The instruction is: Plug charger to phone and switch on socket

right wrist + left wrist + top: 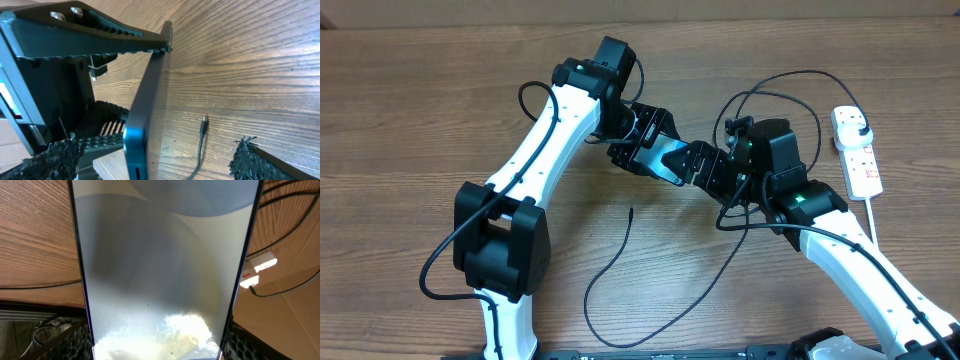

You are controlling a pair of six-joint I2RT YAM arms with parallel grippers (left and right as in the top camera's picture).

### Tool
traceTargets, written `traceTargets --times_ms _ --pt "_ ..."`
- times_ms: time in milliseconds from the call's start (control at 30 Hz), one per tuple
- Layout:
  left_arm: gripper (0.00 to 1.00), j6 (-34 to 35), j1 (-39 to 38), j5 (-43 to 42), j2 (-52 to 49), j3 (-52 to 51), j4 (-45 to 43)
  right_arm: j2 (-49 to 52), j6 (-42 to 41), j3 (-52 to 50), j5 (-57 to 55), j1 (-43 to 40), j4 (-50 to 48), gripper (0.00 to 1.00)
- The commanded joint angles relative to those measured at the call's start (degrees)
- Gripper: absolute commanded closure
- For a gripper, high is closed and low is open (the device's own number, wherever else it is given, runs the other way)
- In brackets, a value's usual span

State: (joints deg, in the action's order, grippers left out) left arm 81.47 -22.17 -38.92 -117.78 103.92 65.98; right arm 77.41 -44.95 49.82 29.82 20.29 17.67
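My left gripper is shut on the phone and holds it tilted above the table centre. In the left wrist view the phone's pale lit screen fills the frame between my fingers. My right gripper is open at the phone's other end. In the right wrist view the phone shows edge-on between the spread fingers. The charger's black cable lies loose on the table, and its connector tip rests free below the phone. The white socket lies at the right, with a black plug in it.
The charger cable loops around my right arm up to the socket. The socket's white cord runs toward the front right. My left arm crosses the left half of the wooden table. The socket also shows in the left wrist view.
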Motion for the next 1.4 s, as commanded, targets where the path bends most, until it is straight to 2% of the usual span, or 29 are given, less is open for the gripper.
traceTargets --times_ms 0,100,167,300,700,1367 --pt "0.96 1.75 -0.48 -1.20 0.50 1.62 0.00 -0.17 0.46 1.25 0.20 0.24 -0.48 0.00" --pt "0.95 3.06 -0.92 -1.14 0.50 1.62 0.00 -0.17 0.44 1.25 0.20 0.24 -0.24 0.00" --pt "0.96 3.48 -1.44 -1.11 0.50 1.62 -0.04 -0.17 0.44 1.25 0.17 0.24 -0.24 0.12" --pt "0.96 3.89 -2.08 -1.07 0.50 1.62 -0.07 -0.17 0.44 1.25 0.20 0.24 -0.24 0.24" --pt "0.95 5.40 -3.52 -0.92 0.50 1.62 -0.46 -0.17 1.33 1.25 -1.53 0.24 1.84 0.43" --pt "0.96 6.45 -4.72 2.08 0.50 1.62 -1.97 -0.17 3.19 1.25 -5.31 0.28 3.02 0.51"
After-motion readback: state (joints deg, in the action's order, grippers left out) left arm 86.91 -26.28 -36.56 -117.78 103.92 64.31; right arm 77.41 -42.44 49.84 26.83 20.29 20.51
